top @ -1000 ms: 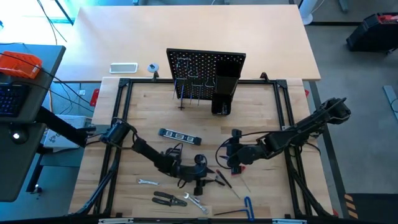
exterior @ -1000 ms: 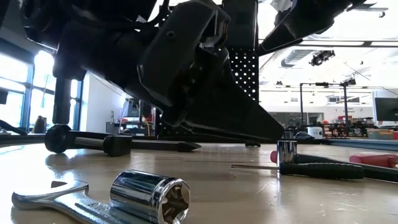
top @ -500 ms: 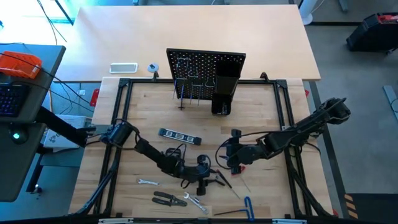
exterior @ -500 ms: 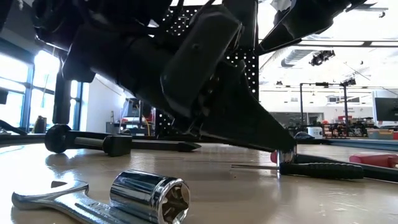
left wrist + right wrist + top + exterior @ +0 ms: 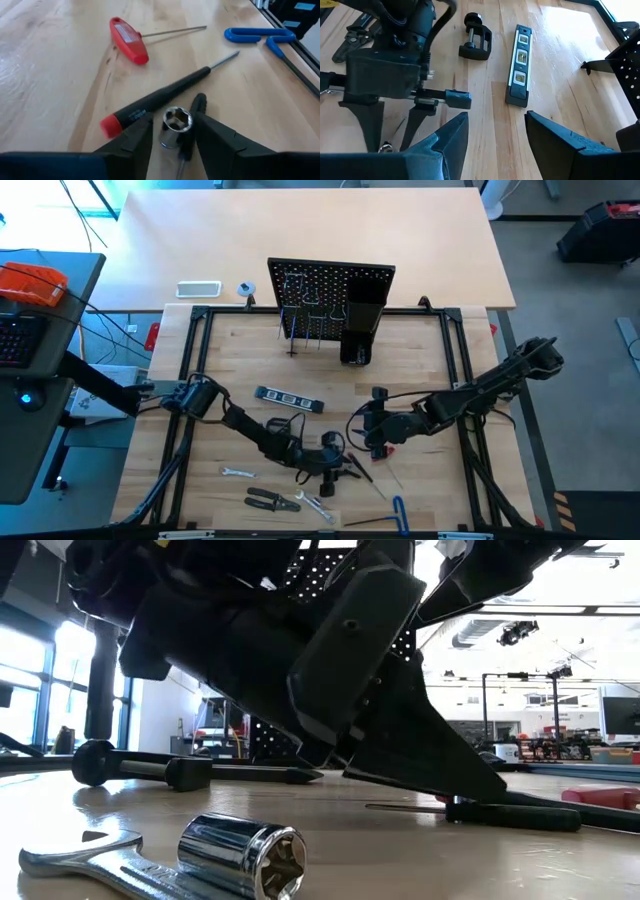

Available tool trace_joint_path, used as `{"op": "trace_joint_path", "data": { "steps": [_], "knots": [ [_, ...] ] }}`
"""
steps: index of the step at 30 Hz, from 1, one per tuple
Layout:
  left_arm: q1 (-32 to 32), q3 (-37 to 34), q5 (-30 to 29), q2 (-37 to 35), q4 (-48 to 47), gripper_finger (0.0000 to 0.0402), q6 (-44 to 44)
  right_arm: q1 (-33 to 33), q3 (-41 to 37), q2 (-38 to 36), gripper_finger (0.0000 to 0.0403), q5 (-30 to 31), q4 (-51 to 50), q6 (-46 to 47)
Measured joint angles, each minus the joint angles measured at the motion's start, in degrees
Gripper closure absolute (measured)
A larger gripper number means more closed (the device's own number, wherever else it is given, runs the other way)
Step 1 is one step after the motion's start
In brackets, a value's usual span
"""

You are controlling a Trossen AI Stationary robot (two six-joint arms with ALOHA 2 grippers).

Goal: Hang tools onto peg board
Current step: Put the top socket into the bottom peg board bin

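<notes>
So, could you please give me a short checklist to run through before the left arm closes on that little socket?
1. Socket sits between the left hand's fingers: ok.
2. Socket stands upright on the table, open end up: ok.
3. Fingers clear of the black screwdriver: not ok, it lies right beside the socket and one finger is close over its handle.
4. Left hand already gripping the socket: not yet, gaps show on both sides.
5. Right hand out of the way: ok, open and apart from the left arm.
6. Peg board hooks free: cannot tell.
</notes>
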Motion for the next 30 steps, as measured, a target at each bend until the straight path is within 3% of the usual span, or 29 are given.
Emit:
{"op": "trace_joint_path", "data": {
  "steps": [12, 22, 30],
  "knots": [
    [0.25, 0.01, 0.79, 0.0, -0.45, 0.0346, 0.73, 0.01, -0.11, 0.04, 0.021, -0.27, -0.28, 0.25],
    [2.37, -0.04, 6.71, -1.18, -1.89, 0.0349, 1.58, 2.58, -0.11, 0.04, 0.021, 3.08, -0.95, -3.15],
    [4.55, -0.06, 12.55, -6.08, -7.56, 0.0349, 2.63, 6.8, -0.11, 0.04, 0.021, 4.79, -1.77, -5.27]
  ]
}}
